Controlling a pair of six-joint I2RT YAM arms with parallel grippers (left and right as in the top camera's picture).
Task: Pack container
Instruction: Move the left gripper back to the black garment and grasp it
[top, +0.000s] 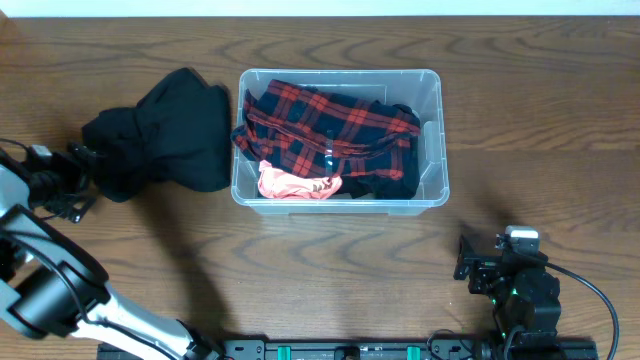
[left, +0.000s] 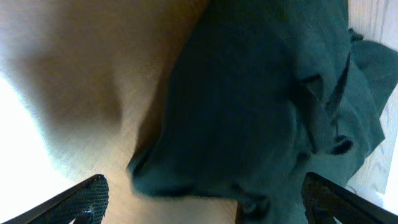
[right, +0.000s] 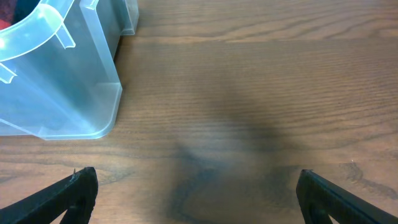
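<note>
The clear plastic container (top: 432, 140) stands at the table's middle. It holds a red-and-black plaid garment (top: 330, 125), a pink cloth (top: 295, 185) and dark clothing. A black garment (top: 165, 135) lies crumpled on the table left of it. My left gripper (top: 85, 175) is open at that garment's left edge; in the left wrist view the dark cloth (left: 261, 106) lies just ahead of the spread fingers (left: 205, 199). My right gripper (top: 468, 262) is open and empty over bare table at the front right, its fingers (right: 199, 193) wide apart. The container's corner (right: 68, 81) shows at upper left.
The wooden table (top: 320, 270) stretches in front of the container. The arm bases and a black rail (top: 350, 350) sit along the front edge.
</note>
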